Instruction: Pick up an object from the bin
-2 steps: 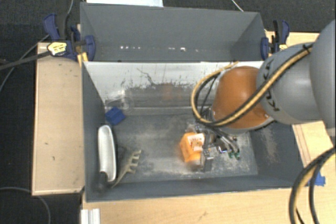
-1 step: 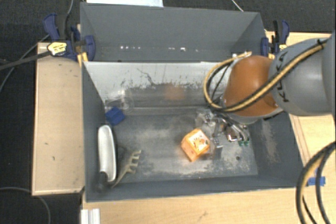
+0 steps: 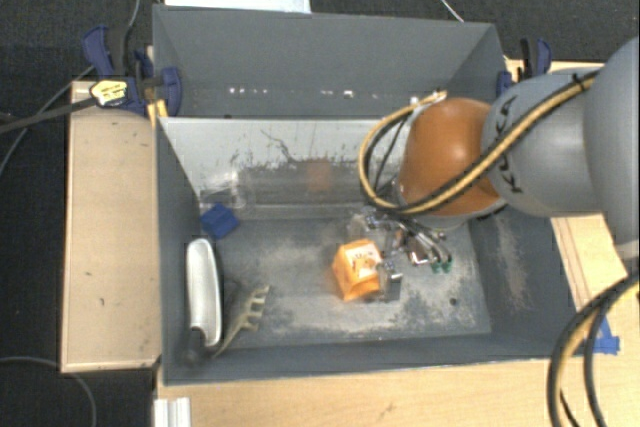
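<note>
While my gripper [image 3: 392, 267] sits low, right beside the boxy orange block [image 3: 355, 271] near the middle of the scuffed, dusty grey metal bin [image 3: 300, 65], I cannot tell whether it is clenched or released.

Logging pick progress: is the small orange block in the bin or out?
In. The orange block sits inside the bin, by the gripper; lifted or resting, cannot tell.

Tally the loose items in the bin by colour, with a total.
Orange: 1, small box
Clear with blue cap: 1, bottle
White: 1, oblong piece
Grey: 1, fork-like piece
Total: 4
</note>
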Motion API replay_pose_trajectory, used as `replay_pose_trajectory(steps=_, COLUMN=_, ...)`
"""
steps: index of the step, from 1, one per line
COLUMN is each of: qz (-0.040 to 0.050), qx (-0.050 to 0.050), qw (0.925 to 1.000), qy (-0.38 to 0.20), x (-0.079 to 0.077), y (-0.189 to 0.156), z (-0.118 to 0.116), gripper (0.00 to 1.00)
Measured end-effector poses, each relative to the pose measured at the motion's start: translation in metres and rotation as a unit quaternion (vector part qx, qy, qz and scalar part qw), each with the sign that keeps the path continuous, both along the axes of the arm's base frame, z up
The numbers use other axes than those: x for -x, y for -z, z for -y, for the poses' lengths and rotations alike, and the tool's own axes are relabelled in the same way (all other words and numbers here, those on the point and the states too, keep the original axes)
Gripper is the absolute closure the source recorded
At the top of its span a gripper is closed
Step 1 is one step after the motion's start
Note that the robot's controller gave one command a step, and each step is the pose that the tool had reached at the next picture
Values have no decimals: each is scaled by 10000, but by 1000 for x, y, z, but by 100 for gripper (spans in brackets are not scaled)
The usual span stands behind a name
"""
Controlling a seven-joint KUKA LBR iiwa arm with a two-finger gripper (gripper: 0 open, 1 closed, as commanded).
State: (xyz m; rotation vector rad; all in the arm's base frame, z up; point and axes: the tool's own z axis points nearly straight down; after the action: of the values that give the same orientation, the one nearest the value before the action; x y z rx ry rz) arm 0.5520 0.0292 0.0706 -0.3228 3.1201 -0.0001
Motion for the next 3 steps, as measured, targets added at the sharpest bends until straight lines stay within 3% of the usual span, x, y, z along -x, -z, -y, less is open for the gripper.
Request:
replay_pose_trajectory(steps=1, qz=11, qx=-1, qw=10000, qy=-62, x=1, y=0, z=-5, gripper=0)
replay_pose_trajectory(steps=2, qz=26, qx=1, qw=9990, qy=-440, x=-31, y=-8, z=1, gripper=0)
replay_pose_trajectory(steps=3, qz=13, qx=-10, qw=9984, qy=-560, x=-10, y=1, z=-24, gripper=0)
